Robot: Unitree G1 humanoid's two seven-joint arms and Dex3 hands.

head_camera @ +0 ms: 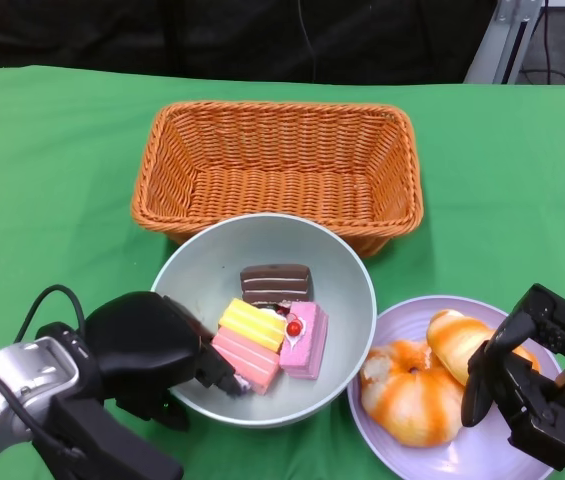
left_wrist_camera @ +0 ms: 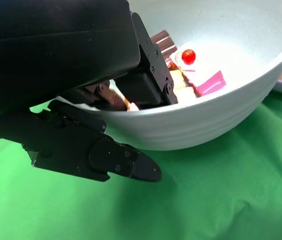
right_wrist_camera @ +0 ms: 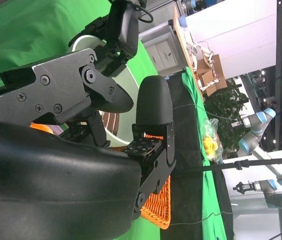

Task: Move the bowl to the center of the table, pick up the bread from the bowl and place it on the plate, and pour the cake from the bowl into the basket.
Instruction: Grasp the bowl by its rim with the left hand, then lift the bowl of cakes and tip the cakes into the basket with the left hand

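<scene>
Left hand [head_camera: 157, 350] closing on the bowl [head_camera: 352, 290] rim, one finger inside

Left hand [head_camera: 152, 355] covers the bowl [head_camera: 347, 270] near rim. Right hand [head_camera: 532, 385] hides part of the plate [head_camera: 402, 310], cut off by the frame's bottom edge.

Right hand [right_wrist_camera: 116, 107] fingers [right_wrist_camera: 153, 102] apart; behind, bowl [right_wrist_camera: 123, 127] rim, basket [right_wrist_camera: 161, 205], possibly bread [right_wrist_camera: 43, 127].

The bowl [head_camera: 337, 270] sits mid-counter [head_camera: 52, 180], cakes [head_camera: 272, 330] inside it. The basket [head_camera: 277, 165] lies behind it. The plate [head_camera: 482, 450] to its right carries bread [head_camera: 412, 395].
</scene>
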